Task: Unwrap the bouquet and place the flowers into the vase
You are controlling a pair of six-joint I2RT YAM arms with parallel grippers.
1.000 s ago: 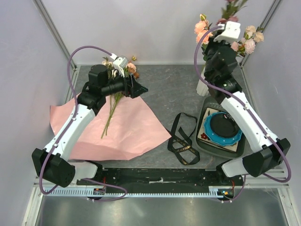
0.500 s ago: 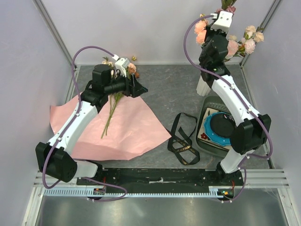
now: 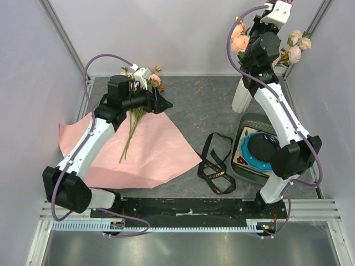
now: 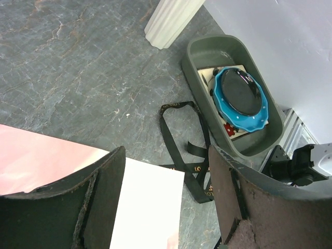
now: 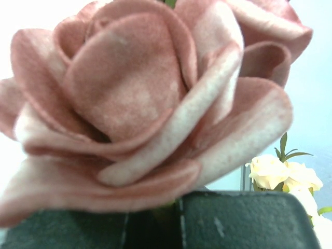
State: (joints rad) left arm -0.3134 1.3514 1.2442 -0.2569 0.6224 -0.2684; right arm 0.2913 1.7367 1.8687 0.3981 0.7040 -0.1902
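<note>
The right gripper [image 5: 176, 207] is pinched shut on the stem of a mauve rose [image 5: 145, 93], whose bloom sits just above its fingers, raised high over the white vase [image 3: 242, 98] at the table's back right. More flowers [image 3: 294, 50] spread beside that arm. Well apart, the left gripper [image 4: 166, 171] hangs wide open over the pink paper [image 3: 155, 149], beside loose stems [image 3: 131, 130] lying there.

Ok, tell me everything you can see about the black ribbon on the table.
The black ribbon is a long, narrow, flat band, satin-looking, with small gold lettering along it. It is untied and lies slack in loose loops on the grey table, between the spread pink paper and the green tray. It lies close to both; contact cannot be told. Nothing holds it.
</note>
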